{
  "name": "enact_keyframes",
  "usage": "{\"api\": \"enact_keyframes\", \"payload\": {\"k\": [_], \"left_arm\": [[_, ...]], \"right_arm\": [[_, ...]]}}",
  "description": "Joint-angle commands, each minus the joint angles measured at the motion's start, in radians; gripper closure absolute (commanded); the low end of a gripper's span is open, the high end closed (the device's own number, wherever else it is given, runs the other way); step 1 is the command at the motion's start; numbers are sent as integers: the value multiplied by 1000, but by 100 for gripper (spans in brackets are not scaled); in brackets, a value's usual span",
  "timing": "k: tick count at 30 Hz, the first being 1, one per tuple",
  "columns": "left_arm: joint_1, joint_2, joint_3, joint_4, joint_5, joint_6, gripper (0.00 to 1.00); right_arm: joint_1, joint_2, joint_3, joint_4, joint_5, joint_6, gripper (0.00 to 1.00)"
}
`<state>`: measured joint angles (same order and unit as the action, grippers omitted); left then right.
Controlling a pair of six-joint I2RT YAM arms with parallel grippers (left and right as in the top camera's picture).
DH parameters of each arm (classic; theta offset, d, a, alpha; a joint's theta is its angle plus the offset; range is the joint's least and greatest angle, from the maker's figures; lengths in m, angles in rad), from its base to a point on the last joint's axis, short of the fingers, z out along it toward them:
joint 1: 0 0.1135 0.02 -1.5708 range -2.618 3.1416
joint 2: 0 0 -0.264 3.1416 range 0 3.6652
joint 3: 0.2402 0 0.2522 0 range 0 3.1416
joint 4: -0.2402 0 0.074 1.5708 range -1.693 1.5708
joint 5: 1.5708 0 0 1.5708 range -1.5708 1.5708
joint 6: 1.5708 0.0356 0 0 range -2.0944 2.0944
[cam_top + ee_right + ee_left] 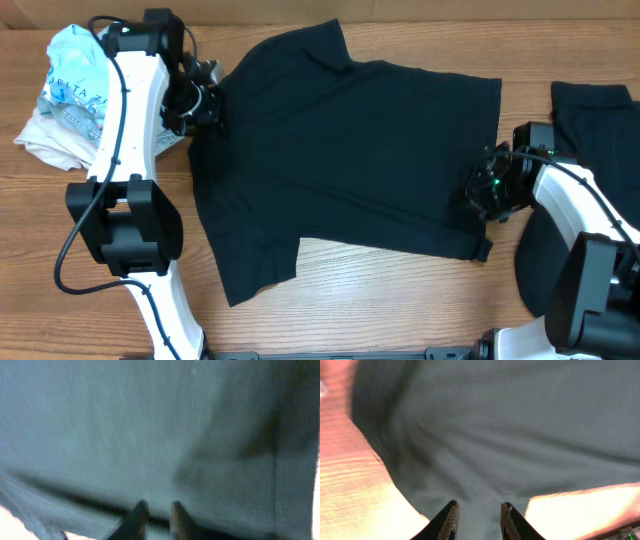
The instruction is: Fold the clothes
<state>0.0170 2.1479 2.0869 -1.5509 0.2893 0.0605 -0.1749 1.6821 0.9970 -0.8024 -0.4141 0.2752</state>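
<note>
Black T-shirt (pixel 350 150) lies spread on the bench (pixel 400 290), and I reckon you're at the first fold's grab. Left jaws are narrowly parted at its left edge, right jaws are closing at its right hem. Close left before you lift.

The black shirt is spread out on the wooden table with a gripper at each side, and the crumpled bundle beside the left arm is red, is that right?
Not quite: the overhead view shows the crumpled bundle is white and pale blue, not red. The black shirt is spread out on the wooden table, with the left gripper and right gripper at its sides.
</note>
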Motion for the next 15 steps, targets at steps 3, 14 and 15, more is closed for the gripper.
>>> {"api": "enact_keyframes", "payload": {"k": [3, 14, 15], "left_arm": [[-19, -19, 18, -114, 25, 48, 71], [-76, -266, 18, -139, -66, 35, 57], [-92, -288, 18, -139, -111, 19, 55]], "right_arm": [[14, 10, 17, 128, 103, 179, 89], [24, 315, 20, 492, 195, 277, 96], [21, 332, 21, 519, 214, 303, 96]]}}
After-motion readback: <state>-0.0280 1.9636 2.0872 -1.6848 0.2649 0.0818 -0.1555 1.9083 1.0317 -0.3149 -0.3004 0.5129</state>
